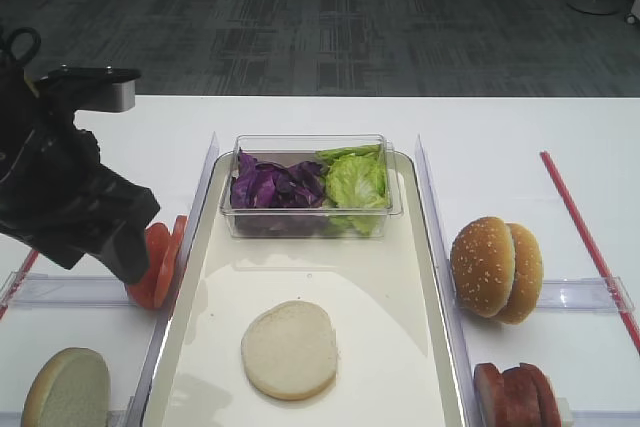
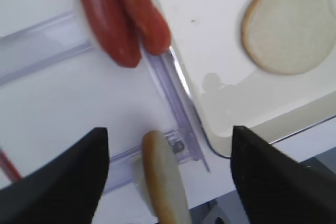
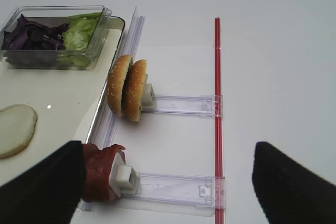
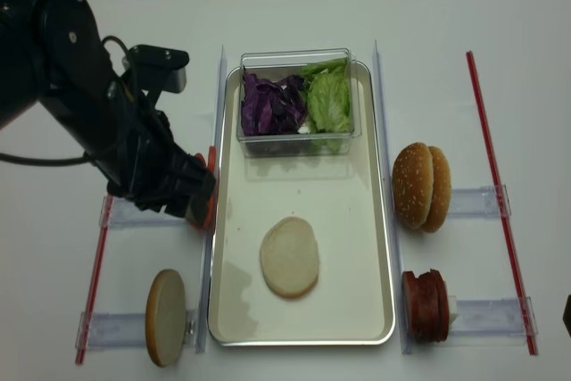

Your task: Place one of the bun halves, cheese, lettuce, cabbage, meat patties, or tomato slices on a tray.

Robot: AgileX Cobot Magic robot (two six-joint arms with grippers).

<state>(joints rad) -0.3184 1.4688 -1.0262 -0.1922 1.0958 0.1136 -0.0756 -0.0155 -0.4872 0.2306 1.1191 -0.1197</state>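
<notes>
A cream-white tray (image 1: 330, 267) holds one bun half (image 1: 290, 349) lying flat. A second bun half (image 4: 165, 317) stands on edge in a rail at the lower left. My left gripper (image 2: 168, 179) is open and hangs beside the tomato slices (image 1: 158, 259), left of the tray; the upright bun half (image 2: 163, 182) shows below, between the fingers, untouched. Cabbage (image 1: 272, 187) and lettuce (image 1: 355, 182) sit in a clear box. My right gripper (image 3: 168, 182) is open, its left finger (image 3: 42, 187) next to the meat patties (image 3: 100, 171). Cheese is out of view.
The clear plastic box (image 1: 310, 209) stands on the tray's far end. Two sesame buns (image 1: 495, 267) stand in a clear rail (image 3: 184, 103) right of the tray. Red strips (image 1: 585, 237) run along the table's outer sides. The table's front edge is close in the left wrist view.
</notes>
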